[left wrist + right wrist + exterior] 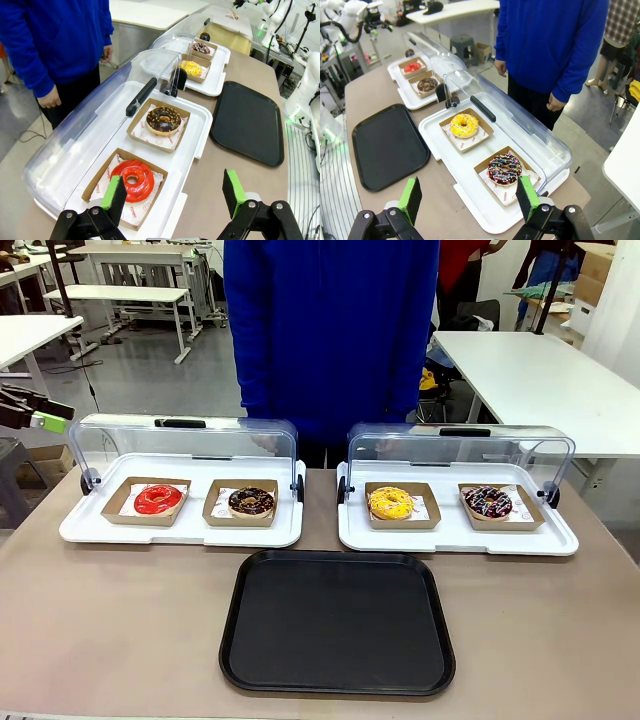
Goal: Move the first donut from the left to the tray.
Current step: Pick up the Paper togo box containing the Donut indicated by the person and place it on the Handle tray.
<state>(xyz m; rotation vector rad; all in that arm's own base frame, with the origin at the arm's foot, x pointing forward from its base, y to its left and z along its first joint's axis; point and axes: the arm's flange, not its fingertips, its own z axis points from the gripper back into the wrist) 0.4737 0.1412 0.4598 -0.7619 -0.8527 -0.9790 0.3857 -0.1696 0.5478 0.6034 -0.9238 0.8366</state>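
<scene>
My left claw (175, 186) is spread wide and holds nothing; it hangs off the left end of the left white tray (197, 125). My right claw (469, 196) is likewise spread and holds nothing. The red donut (132, 178) lies in its cardboard box (95, 180) on that white tray, beside the chocolate donut (163, 120). The black tray (248, 122) lies near, apart from it.

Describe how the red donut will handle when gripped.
The red donut looks soft, so a hard pinch would likely dent it. Its glossy glaze may smear or slip. It lies loose in a shallow cardboard box, so it probably lifts out lightly.
</scene>
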